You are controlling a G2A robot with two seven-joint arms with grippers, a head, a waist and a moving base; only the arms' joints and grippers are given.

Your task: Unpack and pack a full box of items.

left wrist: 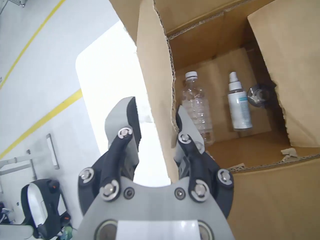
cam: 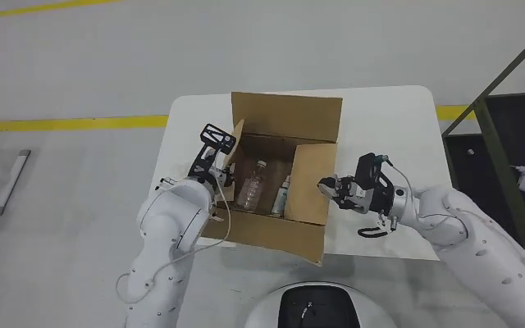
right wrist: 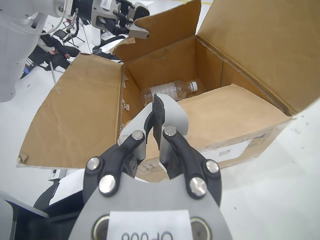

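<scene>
**Box** [cam: 287, 115], one: brown corrugated cardboard, rectangular, open at the top, standing mid-way across the white, round-cornered bench [cam: 385, 115].

**Flaps**, four:
- far flap [cam: 289, 108] raised and leaning back
- near flap [cam: 271, 236] folded outward toward the near edge
- left flap [left wrist: 152, 76] standing up, ragged and torn along its edge
- right flap [right wrist: 225, 106] tipped inward over the right part of the opening

**Clear bottle** [left wrist: 197, 106], one: transparent ribbed plastic, cylindrical, white screw cap. Lying flat on the box floor, left side. Long axis near-to-far, cap toward the far wall.

**Spray bottle** [left wrist: 238, 106], one: white, slim, cylindrical, pale label band, white nozzle. Lying just right of the clear bottle, parallel to it and not touching. Nozzle toward the far wall.

**Round glassy item** [left wrist: 257, 96], one: just right of the spray bottle, partly hidden under the right flap. Kind impossible to tell.

**Left hand** [left wrist: 157, 106]: released, fingers spread astride the left flap, one outside the box and one inside. Inner finger against the cardboard, outer finger apart from it.

**Right hand** [right wrist: 156, 106]: clenched, black serrated pads pressed together, nothing visible between them. Positioned just outside the right flap, at the box's right side.
</scene>
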